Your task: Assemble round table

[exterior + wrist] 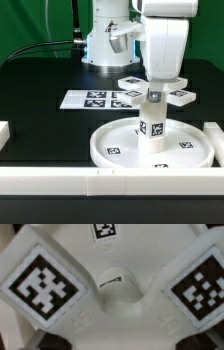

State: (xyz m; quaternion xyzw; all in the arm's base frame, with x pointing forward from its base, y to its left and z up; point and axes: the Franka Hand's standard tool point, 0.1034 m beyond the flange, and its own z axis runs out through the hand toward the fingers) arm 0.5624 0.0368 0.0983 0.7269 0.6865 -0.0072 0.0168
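Note:
The large rimmed round disc [118,148] lies flat on the black table. The short cylindrical leg [153,125] stands upright at the disc's centre. The cross-shaped four-armed piece [170,94] sits on top of the leg, tags facing up. My gripper [155,88] reaches straight down onto the cross-shaped piece's hub and is still open; the fingertips are hidden by the arms. The wrist view is filled by the cross-shaped piece [118,286], with two tagged arms on either side of its raised hub. My fingers show at the bottom corners there.
The marker board [92,98] lies behind the disc. Long white border rails run along the front [100,180], at the exterior view's right [213,140] and left [4,133]. The robot base [105,40] stands at the back.

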